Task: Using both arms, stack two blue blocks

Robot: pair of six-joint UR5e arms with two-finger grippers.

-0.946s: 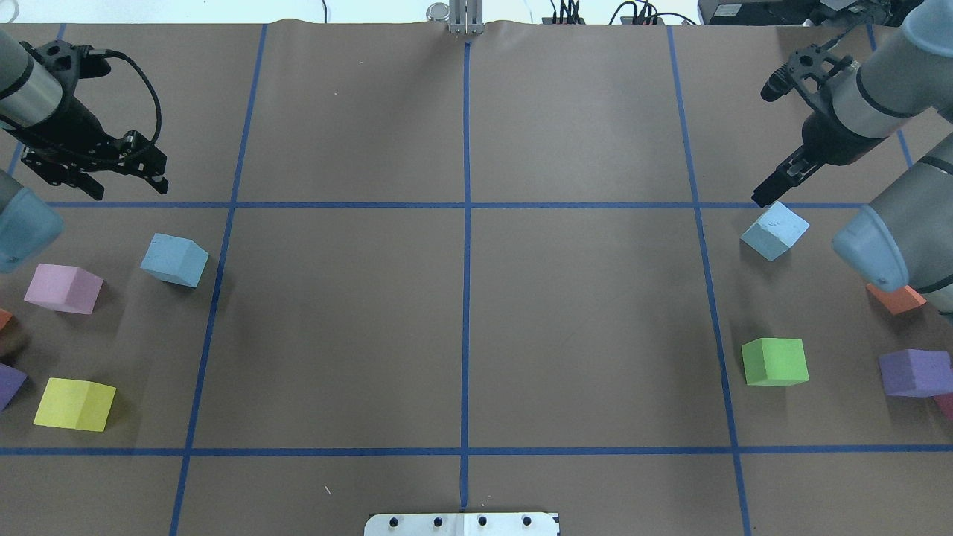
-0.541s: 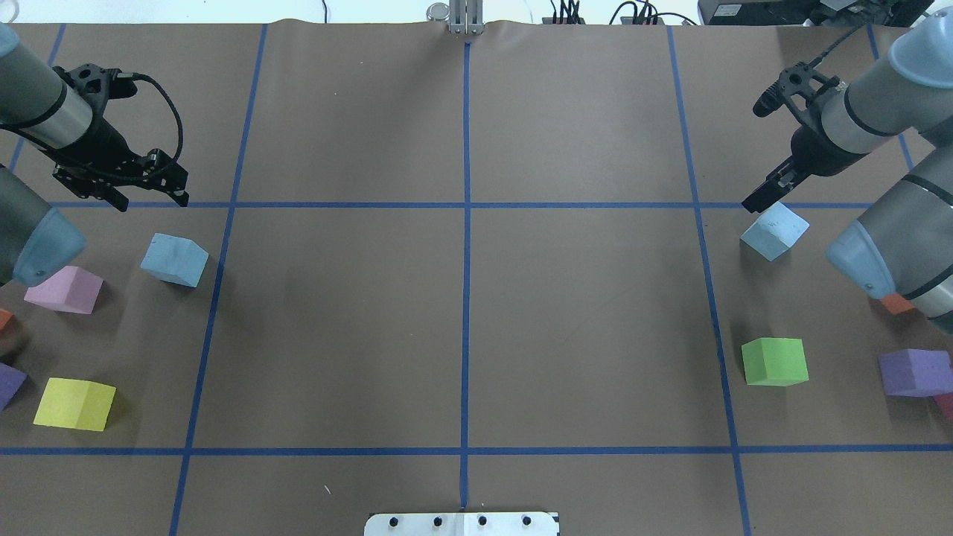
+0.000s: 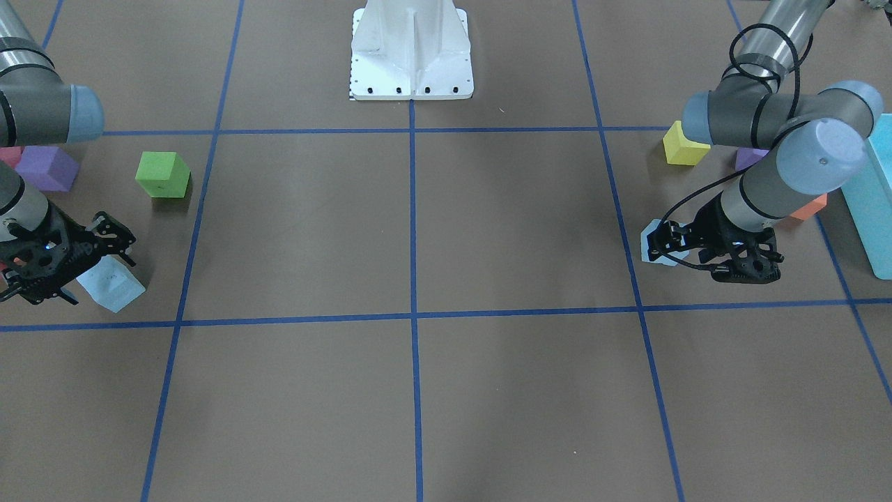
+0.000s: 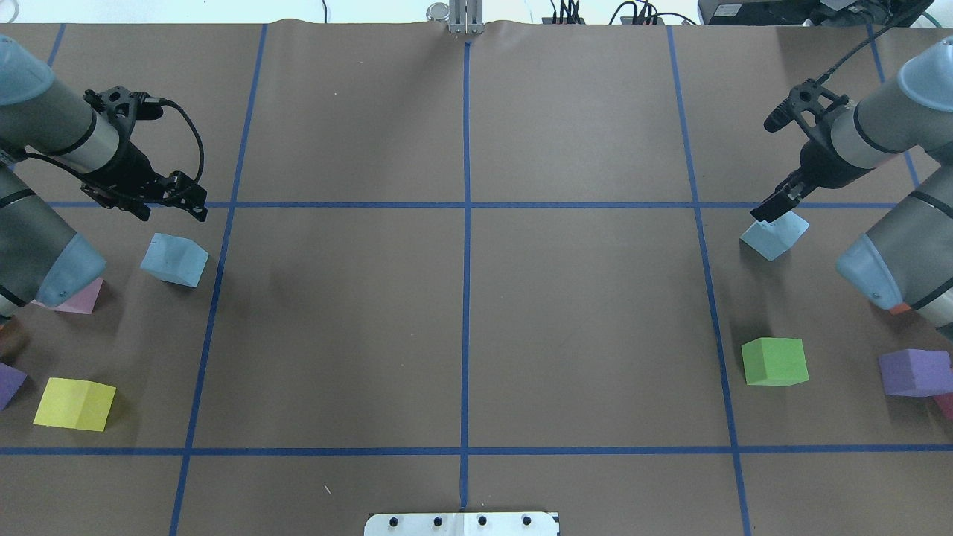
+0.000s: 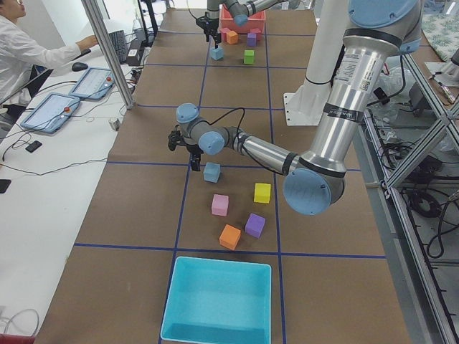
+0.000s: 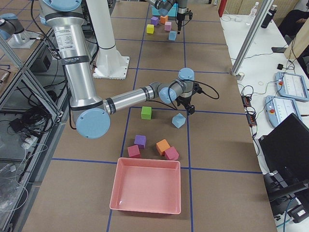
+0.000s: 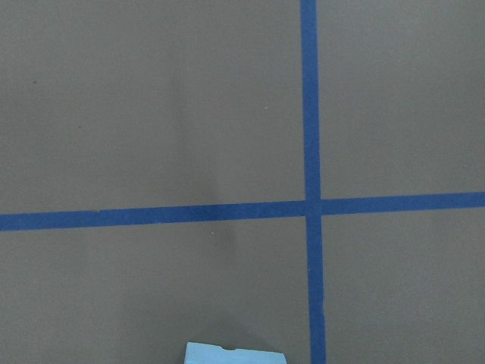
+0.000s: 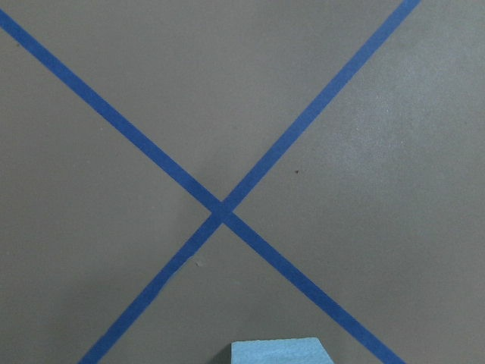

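Observation:
One pale blue block point(image 4: 175, 259) lies at the table's left and shows at the bottom edge of the left wrist view point(image 7: 235, 353). My left gripper point(image 4: 170, 211) is open and hovers just beyond it, apart from it. It partly hides that block in the front-facing view point(image 3: 655, 247). The other blue block point(image 4: 774, 238) lies at the right, turned on a diagonal, and shows at the bottom of the right wrist view point(image 8: 280, 352). My right gripper point(image 4: 768, 210) hovers well above the table, beyond its far edge, and its jaws look open in the front-facing view point(image 3: 101, 275).
A pink cube point(image 4: 78, 298), a yellow cube point(image 4: 74, 403) and a purple cube point(image 4: 9, 381) lie near the left block. A green cube point(image 4: 774, 361) and a purple cube point(image 4: 914, 372) lie near the right one. A turquoise bin point(image 5: 219, 301) and a pink bin point(image 6: 147, 188) stand at the table's ends.
My left gripper has moved right and closer to the left blue block. My right gripper has come down some but is still well above the right blue block. The blocks have not moved.

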